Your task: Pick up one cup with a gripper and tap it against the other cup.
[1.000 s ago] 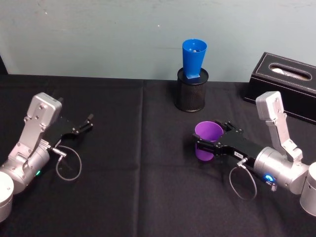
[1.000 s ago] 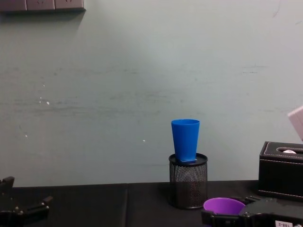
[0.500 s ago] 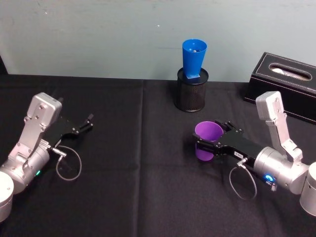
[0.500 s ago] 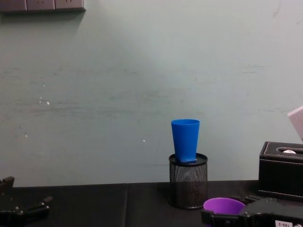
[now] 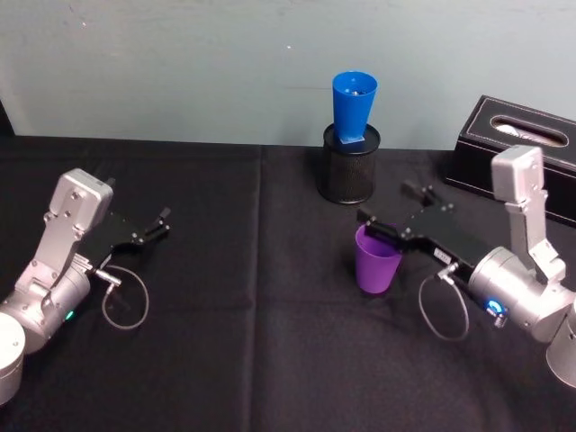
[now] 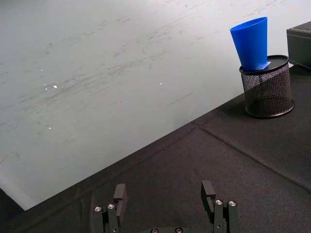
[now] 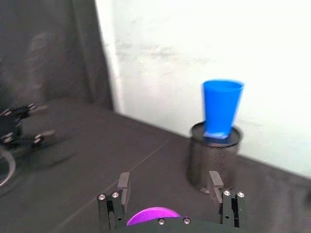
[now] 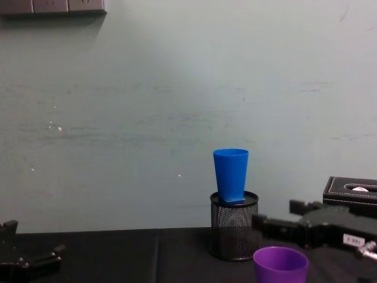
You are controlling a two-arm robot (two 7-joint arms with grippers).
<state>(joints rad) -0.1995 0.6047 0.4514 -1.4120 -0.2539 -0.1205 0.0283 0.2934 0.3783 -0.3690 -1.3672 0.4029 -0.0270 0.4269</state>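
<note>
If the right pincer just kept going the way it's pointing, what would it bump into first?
Probably the black mesh pen holder with the blue cup standing in it. The open right pincer sits above the purple cup, so it would likely pass over that one. Depth is hard to judge.

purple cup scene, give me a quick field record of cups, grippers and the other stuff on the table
purple cup: upright on the black table, free of the jaws
blue cup: upright, base sitting in the mesh holder at the back
right gripper: open, raised above and just behind the purple cup's rim
left gripper: open, parked at the table's left, holding nothing
tissue box: black, back right corner
tap: not yet made, cups apart
</note>
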